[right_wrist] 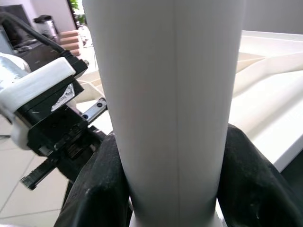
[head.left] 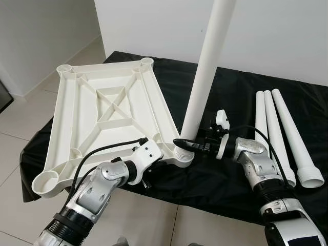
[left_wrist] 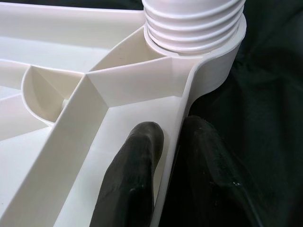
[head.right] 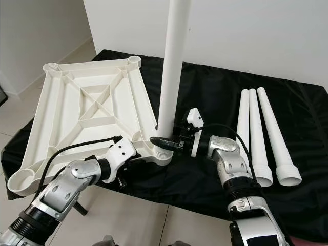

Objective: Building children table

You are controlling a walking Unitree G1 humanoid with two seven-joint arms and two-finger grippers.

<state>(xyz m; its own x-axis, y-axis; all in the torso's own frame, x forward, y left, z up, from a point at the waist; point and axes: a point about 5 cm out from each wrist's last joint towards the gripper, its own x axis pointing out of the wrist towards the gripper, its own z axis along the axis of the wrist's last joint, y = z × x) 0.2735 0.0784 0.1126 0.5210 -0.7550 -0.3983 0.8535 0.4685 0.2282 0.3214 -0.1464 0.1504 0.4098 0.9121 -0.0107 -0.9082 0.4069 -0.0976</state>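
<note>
A white plastic table top lies upside down on a black cloth. One white leg stands upright in its near right corner socket, and the leg's threaded end sits in that socket. My right gripper is shut on the leg just above the socket, with a black finger on each side of the tube. My left gripper is shut on the table top's rim close to the same corner, one finger inside the rim and one outside.
Three spare white legs lie side by side on the black cloth to the right. The other corner sockets stand open. Tiled floor lies to the left and in front; a white wall stands behind.
</note>
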